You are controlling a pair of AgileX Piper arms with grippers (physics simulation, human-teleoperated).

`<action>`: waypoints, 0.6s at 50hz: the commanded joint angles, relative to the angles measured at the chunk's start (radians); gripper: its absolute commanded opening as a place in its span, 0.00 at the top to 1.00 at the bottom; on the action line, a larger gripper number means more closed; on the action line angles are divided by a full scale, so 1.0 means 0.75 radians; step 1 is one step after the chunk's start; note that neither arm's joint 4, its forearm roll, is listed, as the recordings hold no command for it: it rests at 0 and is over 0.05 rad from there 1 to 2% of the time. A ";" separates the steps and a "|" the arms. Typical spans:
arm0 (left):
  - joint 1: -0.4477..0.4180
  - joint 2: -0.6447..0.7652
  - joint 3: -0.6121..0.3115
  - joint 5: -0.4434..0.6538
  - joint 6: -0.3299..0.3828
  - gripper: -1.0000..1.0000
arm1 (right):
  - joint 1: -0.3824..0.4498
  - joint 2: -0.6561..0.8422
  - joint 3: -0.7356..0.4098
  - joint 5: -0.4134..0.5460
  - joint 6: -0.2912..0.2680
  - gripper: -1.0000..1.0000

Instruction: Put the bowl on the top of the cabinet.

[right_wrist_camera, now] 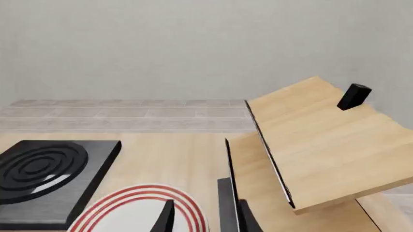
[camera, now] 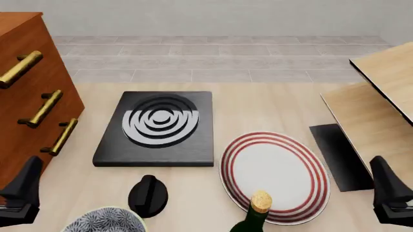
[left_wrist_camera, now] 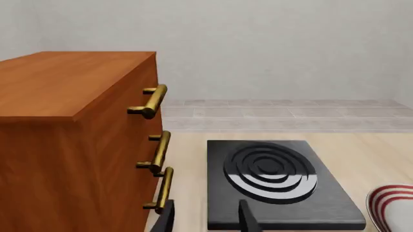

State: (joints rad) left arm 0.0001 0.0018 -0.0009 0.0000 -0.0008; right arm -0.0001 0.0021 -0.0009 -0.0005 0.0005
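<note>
Left wrist view: the reddish-brown wooden cabinet with brass bar handles (left_wrist_camera: pixel 71 140) fills the left of the frame, and the left pincer (left_wrist_camera: pixel 205 218) is parted, holding nothing. Front view: the blue-grey floral bowl (camera: pixel 106 220) sits on the pale worktop (camera: pixel 271 106) at the bottom left edge. Right wrist view: the right pincer (right_wrist_camera: pixel 203 218) is likewise parted and empty over a red-ringed white plate (right_wrist_camera: pixel 139 212).

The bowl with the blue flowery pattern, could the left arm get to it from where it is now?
Probably yes. The bowl sits at the table's near edge just beside the left gripper, with nothing between them; the black knob stands on its far side.
</note>
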 commanded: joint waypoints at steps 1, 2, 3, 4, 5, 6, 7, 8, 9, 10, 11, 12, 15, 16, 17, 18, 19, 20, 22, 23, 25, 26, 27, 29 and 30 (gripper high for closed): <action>0.001 0.007 -0.002 0.002 -0.007 0.00 | -0.004 0.013 -0.003 -0.006 0.007 0.00; -0.001 0.006 -0.002 0.003 -0.006 0.00 | -0.003 0.014 -0.003 -0.008 0.008 0.00; -0.001 0.006 -0.001 0.005 -0.007 0.00 | -0.005 0.017 -0.003 -0.009 0.009 0.00; -0.001 0.006 -0.001 0.005 -0.007 0.00 | -0.005 0.017 -0.003 -0.009 0.009 0.00; -0.002 0.007 -0.001 0.005 -0.009 0.00 | -0.006 0.016 -0.003 -0.009 0.010 0.00; -0.002 0.007 -0.001 0.005 -0.009 0.00 | -0.007 0.016 -0.002 -0.009 0.012 0.00; -0.003 0.009 -0.001 0.004 -0.009 0.00 | -0.009 0.014 -0.002 -0.006 0.014 0.00; -0.005 0.010 -0.001 0.003 -0.009 0.00 | -0.009 0.012 -0.002 -0.004 0.014 0.00; -0.007 0.009 -0.001 0.003 -0.007 0.00 | -0.010 0.010 -0.001 -0.002 0.015 0.00; -0.010 0.011 -0.001 0.003 -0.007 0.00 | -0.010 0.008 -0.001 0.000 0.015 0.00; -0.012 0.011 -0.001 0.003 -0.008 0.00 | -0.011 0.008 -0.001 0.000 0.017 0.00; -0.014 0.012 -0.001 0.003 -0.007 0.00 | -0.012 0.008 -0.001 0.000 0.017 0.00; -0.015 0.013 0.000 0.004 -0.007 0.00 | -0.014 0.007 0.000 0.001 0.020 0.00; -0.015 0.013 0.000 0.004 -0.007 0.00 | -0.014 0.007 0.000 0.001 0.020 0.00; -0.016 0.013 0.000 0.006 -0.010 0.00 | -0.014 0.006 0.000 0.003 0.021 0.00; -0.015 0.010 0.000 0.009 -0.010 0.00 | -0.014 0.005 0.000 0.003 0.022 0.00; -0.016 0.009 0.000 0.012 -0.010 0.00 | -0.014 0.005 0.000 0.003 0.023 0.00; -0.017 0.007 0.000 0.014 -0.011 0.00 | -0.014 0.006 0.000 0.003 0.023 0.00; -0.020 0.004 0.000 0.018 -0.007 0.00 | -0.016 0.008 0.000 0.002 0.026 0.00; -0.021 0.003 0.000 0.018 -0.006 0.00 | -0.016 0.007 0.000 0.002 0.026 0.00; -0.029 0.001 0.000 0.013 -0.012 0.00 | -0.017 0.005 0.000 0.004 0.027 0.00; -0.028 0.000 -0.001 0.004 -0.020 0.00 | -0.017 0.005 0.001 0.004 0.027 0.00; -0.023 0.001 -0.002 0.005 -0.025 0.00 | -0.017 0.004 0.001 0.005 0.027 0.00; -0.026 0.003 -0.004 0.006 -0.049 0.00 | -0.018 0.002 0.001 0.007 0.028 0.00; -0.037 0.003 -0.005 0.007 -0.040 0.00 | -0.019 0.001 0.001 0.008 0.028 0.00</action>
State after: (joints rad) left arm -0.0151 0.0055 -0.0019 0.0061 -0.0152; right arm -0.0111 0.0061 -0.0009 0.0017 0.0176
